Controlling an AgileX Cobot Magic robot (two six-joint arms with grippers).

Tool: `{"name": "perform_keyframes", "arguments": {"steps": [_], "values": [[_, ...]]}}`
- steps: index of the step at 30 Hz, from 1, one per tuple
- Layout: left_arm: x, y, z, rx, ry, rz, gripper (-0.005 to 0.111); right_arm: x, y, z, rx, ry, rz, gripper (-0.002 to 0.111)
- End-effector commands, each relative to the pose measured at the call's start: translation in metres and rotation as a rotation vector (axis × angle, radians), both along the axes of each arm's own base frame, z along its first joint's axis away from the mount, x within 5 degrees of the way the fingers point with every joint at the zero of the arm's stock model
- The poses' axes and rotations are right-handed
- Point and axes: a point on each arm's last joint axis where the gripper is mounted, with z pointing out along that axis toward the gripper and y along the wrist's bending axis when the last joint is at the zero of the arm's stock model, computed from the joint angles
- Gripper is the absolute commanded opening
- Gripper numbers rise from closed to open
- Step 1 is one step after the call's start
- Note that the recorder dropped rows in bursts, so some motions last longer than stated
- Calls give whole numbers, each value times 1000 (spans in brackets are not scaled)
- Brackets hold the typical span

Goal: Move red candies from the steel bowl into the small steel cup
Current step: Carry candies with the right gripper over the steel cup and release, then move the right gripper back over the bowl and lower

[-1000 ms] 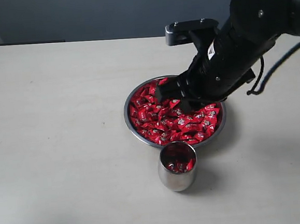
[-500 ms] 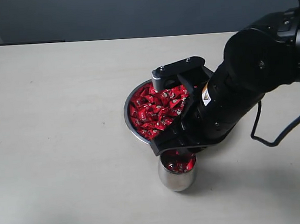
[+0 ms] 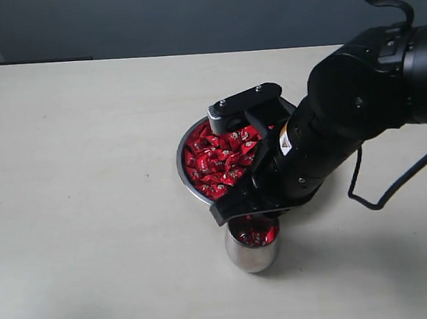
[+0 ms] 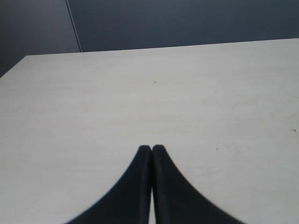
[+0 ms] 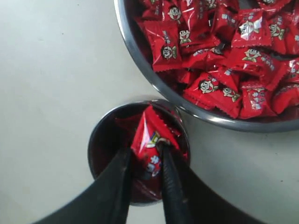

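1. Right gripper [image 5: 145, 157] pinches one red candy [image 5: 150, 135] directly over the mouth of the cup [image 5: 96, 140].
2. Just beside the cup stands the bowl [image 5: 140, 60], heaped with candies [image 5: 219, 42]; a few lie in the cup.
3. Left gripper [image 4: 152, 150] is clenched on nothing above the pale table [image 4: 140, 93].
4. Dark wall [image 4: 187, 23] backs the table's far edge.

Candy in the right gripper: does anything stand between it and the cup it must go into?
Nothing visible does. The right gripper holds the candy right at the cup's open mouth, and the bowl sits beside the cup, not across it.
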Motion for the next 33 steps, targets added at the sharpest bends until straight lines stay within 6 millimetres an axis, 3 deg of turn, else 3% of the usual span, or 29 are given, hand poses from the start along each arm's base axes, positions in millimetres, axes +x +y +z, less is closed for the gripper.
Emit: {"name": "perform_keyframes", "arguments": {"steps": [1,2,6,18,26,33], "values": [[0,0,0,2,-12,2,0,1,2,-5,-4,-8,12,14],[0,0,0,2,-12,2,0,1,2,-5,-2,-9,12,23],[0,0,0,2,-12,2,0,1,2,-5,-2,-10,12,31],[0,0,0,2,-12,2,0,4,5,2,12,-28,16,31],[0,0,0,2,-12,2,0,30,11,33,-27,-249,18,31],[0,0,0,2,-12,2,0,53,-8,42,-139,-395,-149,31]]}}
